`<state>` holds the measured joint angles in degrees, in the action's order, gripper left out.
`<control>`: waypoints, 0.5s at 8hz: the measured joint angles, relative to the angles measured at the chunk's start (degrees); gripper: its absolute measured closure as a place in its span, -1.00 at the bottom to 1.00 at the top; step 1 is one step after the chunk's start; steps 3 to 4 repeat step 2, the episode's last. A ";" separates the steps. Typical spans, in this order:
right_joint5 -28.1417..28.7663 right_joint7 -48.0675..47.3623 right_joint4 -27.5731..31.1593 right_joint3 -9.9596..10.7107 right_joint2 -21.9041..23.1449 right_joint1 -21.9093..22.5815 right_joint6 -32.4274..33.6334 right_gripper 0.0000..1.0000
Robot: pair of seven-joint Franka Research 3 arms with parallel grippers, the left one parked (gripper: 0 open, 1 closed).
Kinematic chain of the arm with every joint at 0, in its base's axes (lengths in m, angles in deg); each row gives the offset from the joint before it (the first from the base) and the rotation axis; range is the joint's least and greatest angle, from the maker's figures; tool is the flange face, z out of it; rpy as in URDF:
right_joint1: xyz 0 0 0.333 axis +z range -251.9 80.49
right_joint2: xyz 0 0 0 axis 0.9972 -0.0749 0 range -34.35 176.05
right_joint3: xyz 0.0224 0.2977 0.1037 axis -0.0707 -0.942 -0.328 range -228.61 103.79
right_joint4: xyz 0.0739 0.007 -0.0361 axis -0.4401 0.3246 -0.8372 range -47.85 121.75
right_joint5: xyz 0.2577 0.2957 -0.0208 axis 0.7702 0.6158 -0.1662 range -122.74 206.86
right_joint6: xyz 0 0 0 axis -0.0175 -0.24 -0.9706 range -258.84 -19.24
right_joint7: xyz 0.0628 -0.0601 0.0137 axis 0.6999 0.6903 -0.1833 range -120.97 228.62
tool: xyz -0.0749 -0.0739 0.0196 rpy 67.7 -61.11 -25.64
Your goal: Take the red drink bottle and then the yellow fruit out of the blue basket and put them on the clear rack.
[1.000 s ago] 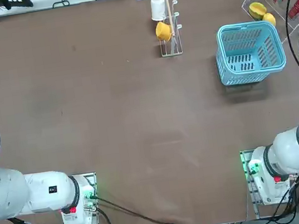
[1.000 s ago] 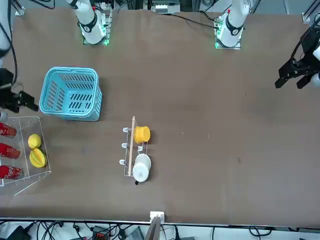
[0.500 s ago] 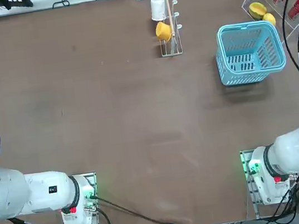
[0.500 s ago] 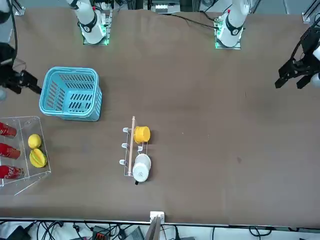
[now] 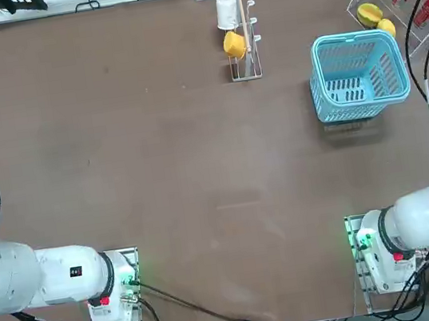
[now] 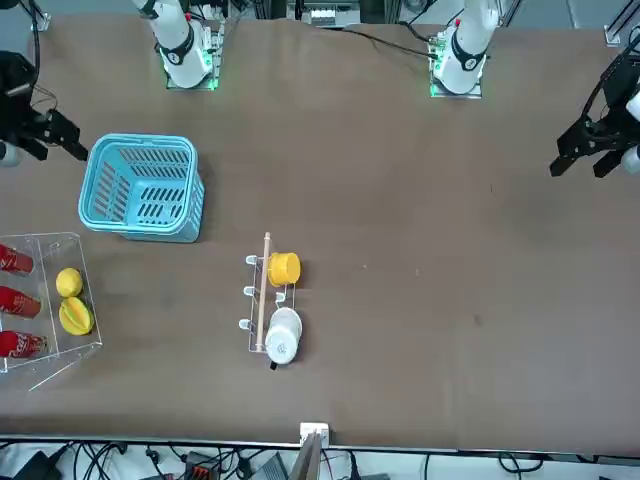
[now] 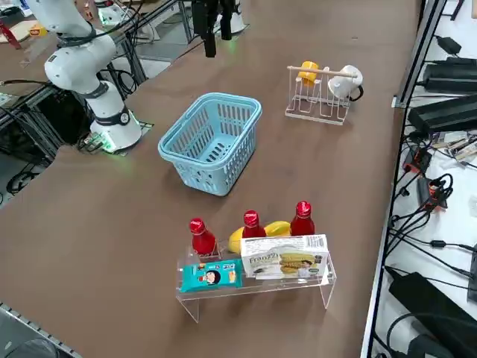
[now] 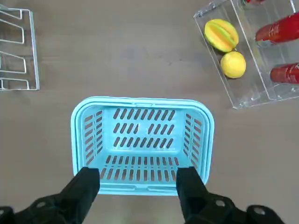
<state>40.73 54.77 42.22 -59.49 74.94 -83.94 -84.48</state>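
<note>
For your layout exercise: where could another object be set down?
The light-blue slatted plastic basket is bare inside, below the open right hand. The brown table is bare between basket and white peg stand. The clear acrylic rack is crowded.

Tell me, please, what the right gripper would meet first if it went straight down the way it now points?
Most likely the near rim of the blue basket. The right gripper hangs open above it, fingers straddling that rim in the wrist view. The basket is empty, so nothing else lies in the way; the height above it is unclear.
</note>
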 joint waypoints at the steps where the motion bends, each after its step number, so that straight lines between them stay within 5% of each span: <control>1: 1.70 -0.04 0.16 0.25 0.42 0.14 0.00 -1.00; 4: 3.40 -0.04 0.09 0.65 0.61 0.07 -0.02 -1.00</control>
